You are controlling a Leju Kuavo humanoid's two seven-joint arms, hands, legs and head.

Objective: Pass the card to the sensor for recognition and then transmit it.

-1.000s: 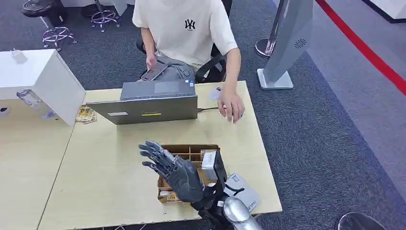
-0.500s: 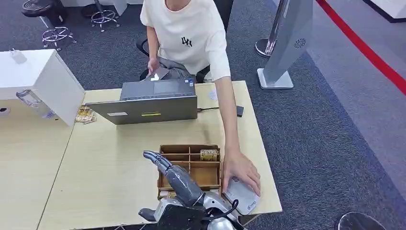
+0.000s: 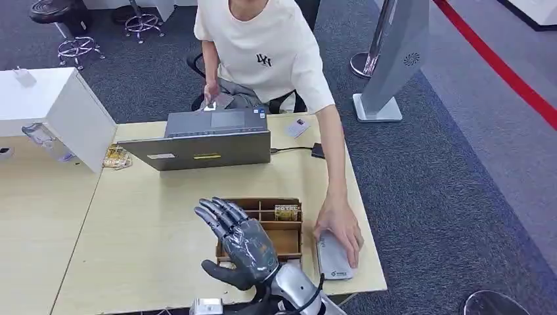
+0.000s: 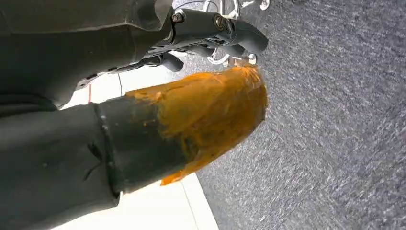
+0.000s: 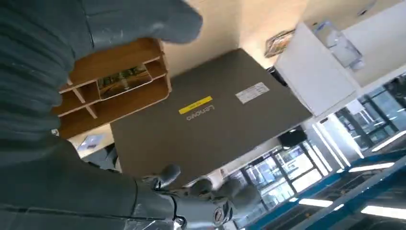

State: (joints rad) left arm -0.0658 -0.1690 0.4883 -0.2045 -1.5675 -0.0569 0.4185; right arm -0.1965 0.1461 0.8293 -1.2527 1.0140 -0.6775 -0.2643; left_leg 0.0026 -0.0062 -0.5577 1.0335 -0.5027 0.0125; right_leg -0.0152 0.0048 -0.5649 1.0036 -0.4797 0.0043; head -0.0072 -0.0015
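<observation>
Wooden organiser [image 3: 263,226] holding the card [image 3: 286,212] in a far compartment; right hand [image 3: 240,239] hovering over it, spread and empty; reaching for the card's edge advisable; left hand's state indiscernible; person's hand [image 3: 341,226] resting on the sensor [image 3: 332,258] beside the organiser

Office, as I see it from my station: grey carpet floor [image 3: 446,170], pale wood tabletop [image 3: 151,223] carrying a Lenovo laptop [image 3: 203,149], swivel-chair bases [image 3: 77,47], person seated [image 3: 266,49] opposite, glazed partitions [image 5: 268,177].

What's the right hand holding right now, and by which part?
Nothing. The right hand is raised over the wooden organizer with its fingers spread apart. The person's hand rests on the grey sensor.
</observation>
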